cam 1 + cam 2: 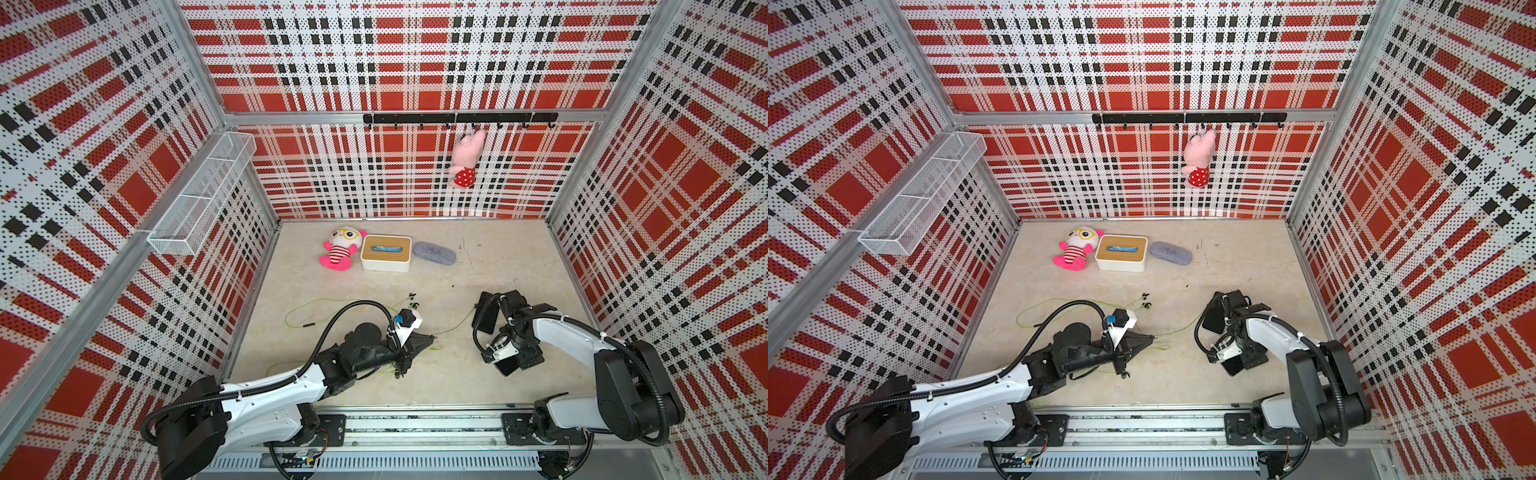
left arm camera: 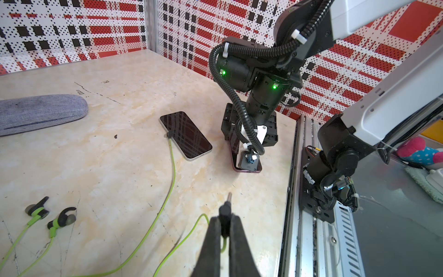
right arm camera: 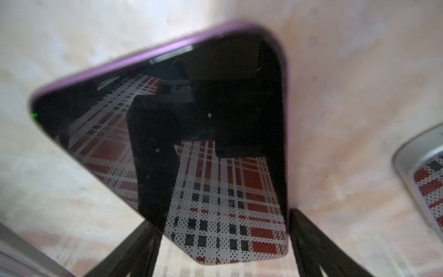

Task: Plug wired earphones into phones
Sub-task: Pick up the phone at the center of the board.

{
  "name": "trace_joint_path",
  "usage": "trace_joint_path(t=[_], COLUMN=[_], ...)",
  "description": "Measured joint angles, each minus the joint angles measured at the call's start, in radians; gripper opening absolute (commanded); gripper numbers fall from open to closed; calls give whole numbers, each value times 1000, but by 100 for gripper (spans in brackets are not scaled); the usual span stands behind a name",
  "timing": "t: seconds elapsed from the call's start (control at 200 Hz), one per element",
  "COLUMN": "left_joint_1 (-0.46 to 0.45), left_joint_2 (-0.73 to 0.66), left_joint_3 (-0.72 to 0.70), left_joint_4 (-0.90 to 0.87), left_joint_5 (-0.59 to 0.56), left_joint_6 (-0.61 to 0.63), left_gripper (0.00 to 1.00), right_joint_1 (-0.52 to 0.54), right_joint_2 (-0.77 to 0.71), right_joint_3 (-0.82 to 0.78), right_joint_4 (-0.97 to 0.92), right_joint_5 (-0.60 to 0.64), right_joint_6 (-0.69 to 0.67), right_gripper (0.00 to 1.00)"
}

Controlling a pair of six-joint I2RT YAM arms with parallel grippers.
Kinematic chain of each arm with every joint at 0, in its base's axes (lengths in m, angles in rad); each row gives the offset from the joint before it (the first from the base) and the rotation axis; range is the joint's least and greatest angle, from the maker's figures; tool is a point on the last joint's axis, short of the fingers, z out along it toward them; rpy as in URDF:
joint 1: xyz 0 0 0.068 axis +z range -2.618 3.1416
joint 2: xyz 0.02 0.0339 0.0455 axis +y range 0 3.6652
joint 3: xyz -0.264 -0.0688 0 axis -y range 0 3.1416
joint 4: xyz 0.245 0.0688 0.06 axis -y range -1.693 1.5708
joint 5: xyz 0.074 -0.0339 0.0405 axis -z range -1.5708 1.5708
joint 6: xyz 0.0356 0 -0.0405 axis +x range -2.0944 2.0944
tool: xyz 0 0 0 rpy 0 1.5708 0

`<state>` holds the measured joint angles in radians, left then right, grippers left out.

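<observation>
Purple-edged phone [image 3: 191,120] lies on the counter [image 3: 347,96] between the right tool's [image 3: 221,219] spread jaws; whether they clamp it, I cannot tell. Silver-edged phone [image 2: 185,135] lies just beside that tool, a green cable [image 2: 171,172] touching its edge. Left tool [image 2: 225,221] is clamped on a black plug [image 2: 225,209].

Lime-green earphone cables [image 2: 174,167] with black earbuds [image 2: 63,215]; a purple-edged phone [image 3: 167,144], a silver-edged phone [image 2: 185,135] (both screens mirroring red, black and white plaid); cream marbled counter [image 2: 96,156]

Left claw [image 1: 1148,337] pinches an earphone plug [image 1: 1154,337].
</observation>
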<state>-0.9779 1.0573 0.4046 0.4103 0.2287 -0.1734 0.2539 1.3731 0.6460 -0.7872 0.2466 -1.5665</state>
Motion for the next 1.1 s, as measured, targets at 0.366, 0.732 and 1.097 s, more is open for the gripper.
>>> trace_joint_path(t=[0.366,0.732,1.097], left_joint_1=[0,33,74], left_joint_2=[1,30,72], left_joint_3=[0,0,6], left_joint_4=[0,5,65], left_joint_5=[-10,-17,10], left_joint_6=[3,-6,-66], left_gripper=[0,0,0], right_joint_1=[20,65,70], right_joint_2=[-51,-266,-390], right_joint_3=[-36,-130,-161], right_joint_4=[16,75,181], right_joint_5=[-8,-219,-359], right_joint_6=[-13,109,218], right_gripper=[68,47,45])
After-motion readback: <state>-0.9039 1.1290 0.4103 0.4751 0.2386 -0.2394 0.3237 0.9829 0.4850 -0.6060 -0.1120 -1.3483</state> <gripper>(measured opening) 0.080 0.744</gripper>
